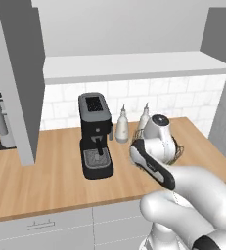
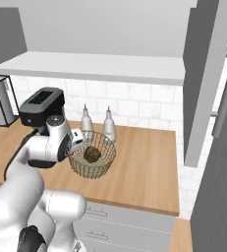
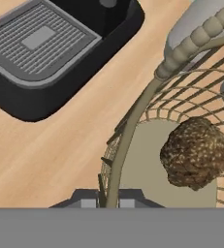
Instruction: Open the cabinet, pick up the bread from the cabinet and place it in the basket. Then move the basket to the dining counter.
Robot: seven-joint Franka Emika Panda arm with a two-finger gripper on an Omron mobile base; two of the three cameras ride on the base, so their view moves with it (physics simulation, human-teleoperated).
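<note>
The round tan wire basket stands on the wood worktop, right of the coffee machine. The dark brown lumpy bread lies on the basket's bottom. My gripper is at the basket's left side, shut on its thick rim, which runs down between the two fingertips. In the left base view my own arm covers most of the basket. The cabinet stands open, its grey door swung out beside the white inner shelf. The dining counter is out of view.
A black coffee machine stands just left of the basket, its drip tray close to the hand. Two pale bottles stand right behind the basket against the tiled wall. The other open cabinet door hangs at the right.
</note>
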